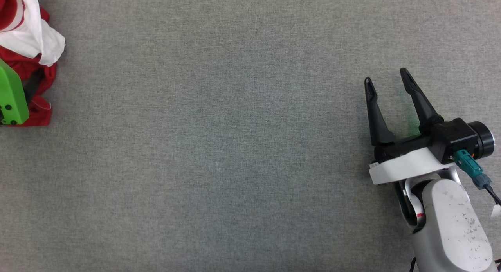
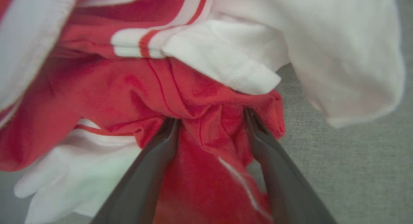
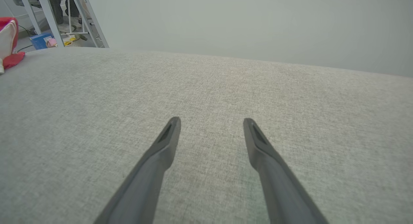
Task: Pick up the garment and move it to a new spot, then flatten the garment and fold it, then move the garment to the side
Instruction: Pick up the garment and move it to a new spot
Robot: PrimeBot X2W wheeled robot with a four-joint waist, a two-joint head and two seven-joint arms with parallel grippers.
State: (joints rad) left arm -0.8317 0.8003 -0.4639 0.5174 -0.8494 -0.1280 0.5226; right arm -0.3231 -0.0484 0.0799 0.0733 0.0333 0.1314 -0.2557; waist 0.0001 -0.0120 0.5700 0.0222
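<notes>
The table (image 1: 242, 154), covered in grey woven cloth, takes up nearly all of the head view. The garment (image 1: 29, 37) lies crumpled at that view's far left edge, a red heap with a white sleeve flopped over its top, partly cut off by the frame. At the lower right, well apart from it, a pale forearm (image 1: 454, 225) carries the right gripper (image 1: 385, 75). Its two dark fingers are spread, with nothing between them but bare cloth. The left gripper (image 2: 211, 116) is in among the garment. Its fingers also stand apart, their tips buried in red folds, and a bunch of red fabric lies between them, loose rather than pinched. White sleeve cloth and red-and-white striped trim (image 2: 145, 43) lie just past the tips. In the head view a green plate (image 1: 11, 94) with dark screws covers the garment's lower part (what it is fixed to is cut off). Beyond the table's far left corner, the right wrist view shows pale frame legs (image 3: 53, 21) and a small blue box (image 3: 40, 42) on the floor.
</notes>
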